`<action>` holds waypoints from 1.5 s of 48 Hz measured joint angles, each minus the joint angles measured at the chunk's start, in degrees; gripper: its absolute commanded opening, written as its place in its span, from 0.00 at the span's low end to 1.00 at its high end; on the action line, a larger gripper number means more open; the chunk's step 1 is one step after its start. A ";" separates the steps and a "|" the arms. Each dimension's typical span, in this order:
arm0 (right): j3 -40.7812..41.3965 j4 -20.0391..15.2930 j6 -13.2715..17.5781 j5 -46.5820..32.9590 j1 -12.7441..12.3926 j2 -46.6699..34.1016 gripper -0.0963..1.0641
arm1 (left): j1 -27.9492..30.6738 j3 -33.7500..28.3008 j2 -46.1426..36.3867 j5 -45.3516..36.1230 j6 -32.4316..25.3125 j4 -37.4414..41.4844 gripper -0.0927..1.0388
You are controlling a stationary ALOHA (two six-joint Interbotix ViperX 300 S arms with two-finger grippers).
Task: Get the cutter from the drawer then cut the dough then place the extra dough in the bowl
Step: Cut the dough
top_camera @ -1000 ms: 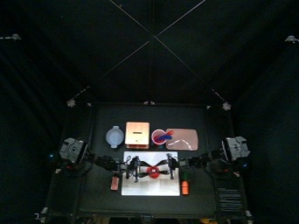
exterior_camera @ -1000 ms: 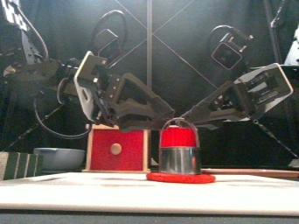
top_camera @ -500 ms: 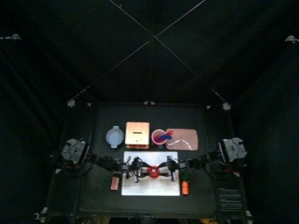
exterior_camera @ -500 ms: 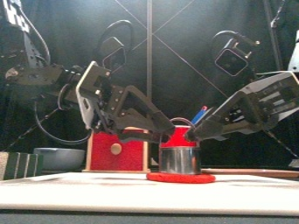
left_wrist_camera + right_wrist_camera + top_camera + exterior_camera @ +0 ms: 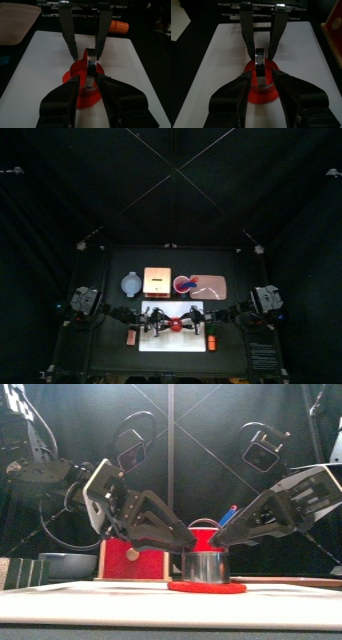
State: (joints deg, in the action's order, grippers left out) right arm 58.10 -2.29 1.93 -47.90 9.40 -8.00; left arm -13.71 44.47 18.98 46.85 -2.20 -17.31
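A small black table within black curtains is seen, and a white cutting board is laid at its front. At the board's middle a flat red dough disc is spread, and the round metal cutter is stood upright on it.

Both arms are brought low over the board. The left gripper and the right gripper are set on opposite sides of the cutter, each with its jaws parted by a moderate gap and straddling the cutter's top. Nothing appears to be clamped. Whether the jaws touch the metal cannot be told.

The cutting step is judged to be in hand, the fetching being done. An even downward press from both sides is called for next, with the cutter kept upright. The outer dough is not yet freed.

Behind the board a pale wooden box with a red drawer front is placed. Behind the board's left corner the blue-grey bowl is reached over open table. Behind its right, a pink tray with a red cup is set.

1 pink block is left just off the board's left edge and an orange toy just off its right edge, so sideways room there is judged tight.
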 measured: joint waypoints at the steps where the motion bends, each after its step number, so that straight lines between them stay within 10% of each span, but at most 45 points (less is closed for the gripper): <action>1: -0.09 0.18 -0.18 0.35 0.00 0.00 0.72 | 0.00 0.00 0.00 0.00 0.00 -0.09 0.66; 20: -0.35 1.49 -0.26 2.90 -0.09 -0.26 0.44 | 0.00 0.00 0.00 -1.23 -0.18 0.88 0.54; 72: -2.02 -3.08 0.00 8.00 -0.09 -4.22 0.43 | -3.34 -1.14 4.39 -6.15 0.00 -6.06 0.52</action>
State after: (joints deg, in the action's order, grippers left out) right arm 56.07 -5.36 1.93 -39.90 9.32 -12.22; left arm -17.05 43.33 23.38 40.69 -2.20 -23.38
